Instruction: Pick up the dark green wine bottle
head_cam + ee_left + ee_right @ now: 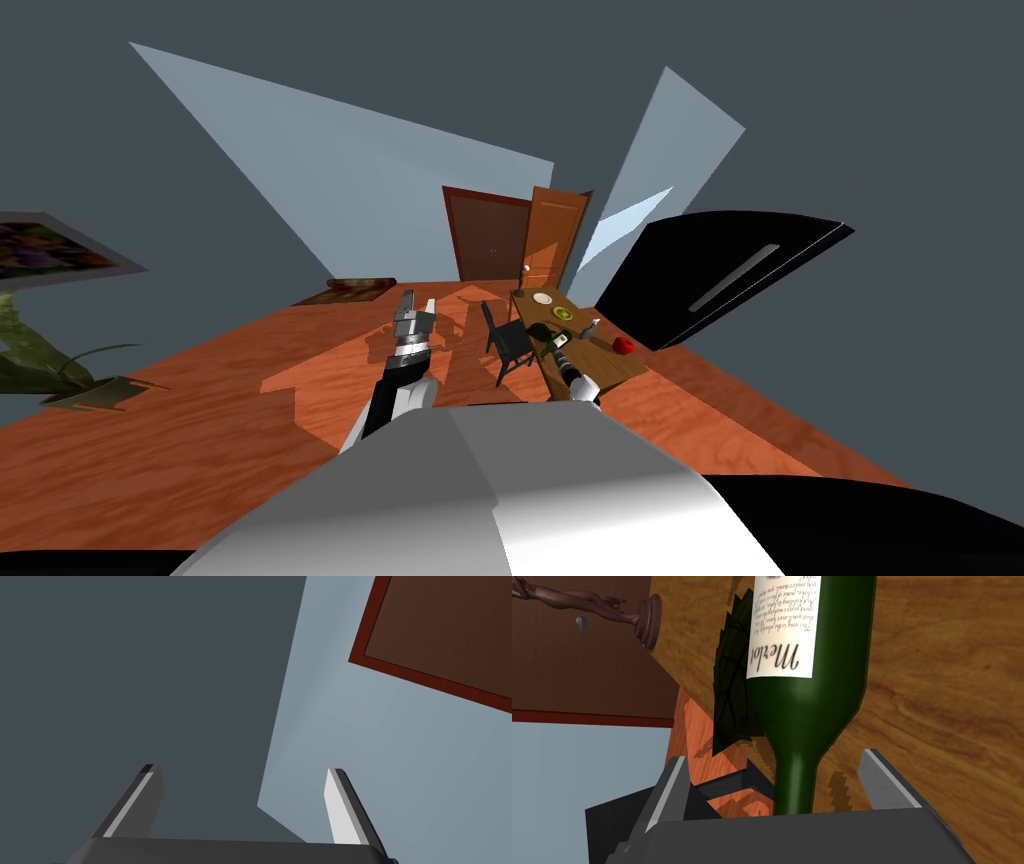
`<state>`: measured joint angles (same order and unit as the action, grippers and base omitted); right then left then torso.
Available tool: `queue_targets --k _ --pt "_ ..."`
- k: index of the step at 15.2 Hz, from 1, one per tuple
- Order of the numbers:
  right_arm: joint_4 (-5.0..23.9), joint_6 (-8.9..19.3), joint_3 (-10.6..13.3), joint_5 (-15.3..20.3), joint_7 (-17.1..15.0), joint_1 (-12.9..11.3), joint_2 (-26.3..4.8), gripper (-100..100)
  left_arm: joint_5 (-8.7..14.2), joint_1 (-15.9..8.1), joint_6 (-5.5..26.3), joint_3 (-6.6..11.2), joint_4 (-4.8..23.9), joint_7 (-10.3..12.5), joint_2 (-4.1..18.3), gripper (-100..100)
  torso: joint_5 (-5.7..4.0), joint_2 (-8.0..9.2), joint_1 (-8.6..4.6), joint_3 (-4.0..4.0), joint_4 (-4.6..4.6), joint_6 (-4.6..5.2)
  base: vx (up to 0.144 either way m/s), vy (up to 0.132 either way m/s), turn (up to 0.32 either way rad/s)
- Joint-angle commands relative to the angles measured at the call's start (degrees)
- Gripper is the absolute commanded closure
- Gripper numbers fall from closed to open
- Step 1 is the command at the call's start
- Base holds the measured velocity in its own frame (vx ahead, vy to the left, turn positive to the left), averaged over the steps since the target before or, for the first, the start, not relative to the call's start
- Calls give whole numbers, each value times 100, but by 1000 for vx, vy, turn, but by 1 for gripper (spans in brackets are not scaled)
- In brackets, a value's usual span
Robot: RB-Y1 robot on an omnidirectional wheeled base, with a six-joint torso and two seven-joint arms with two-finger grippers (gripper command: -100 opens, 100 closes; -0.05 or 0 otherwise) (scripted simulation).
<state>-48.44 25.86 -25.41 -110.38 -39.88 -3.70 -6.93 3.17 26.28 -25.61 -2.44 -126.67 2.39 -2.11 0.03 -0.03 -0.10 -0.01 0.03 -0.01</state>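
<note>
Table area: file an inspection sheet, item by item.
Surface: wooden table.
Job's things: dark green wine bottle, white label, standing on the table.
Clutter: white plate, red fruit, dark leaf beside the bottle.
Grippers: right gripper, fingers open either side of the bottle's neck, gaps showing; left gripper, fingers open, over the floor.
Cables: nothing seen.
Surroundings: dark chair, brown doors, wood floor, black area.

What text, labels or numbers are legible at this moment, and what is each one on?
"Merlot": on the white label of the dark green wine bottle, seen upside down in the right wrist view.
Smaller script lines on the same label: too small to read.
No other text is legible.
</note>
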Motion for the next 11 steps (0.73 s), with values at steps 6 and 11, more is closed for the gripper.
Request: queue_targets --k 6,11 --pt "243 137 -526 908 -218 -304 171 -100 0 0 0 0 0 0 0 0 1 -3 -1 -1 0 1 -26 -6 -12" --pt "620 341 -1163 1594 -468 -725 435 -100 0 0 0 0 0 0 0 0 1 7 0 5 2 1 -39 -8 -27"
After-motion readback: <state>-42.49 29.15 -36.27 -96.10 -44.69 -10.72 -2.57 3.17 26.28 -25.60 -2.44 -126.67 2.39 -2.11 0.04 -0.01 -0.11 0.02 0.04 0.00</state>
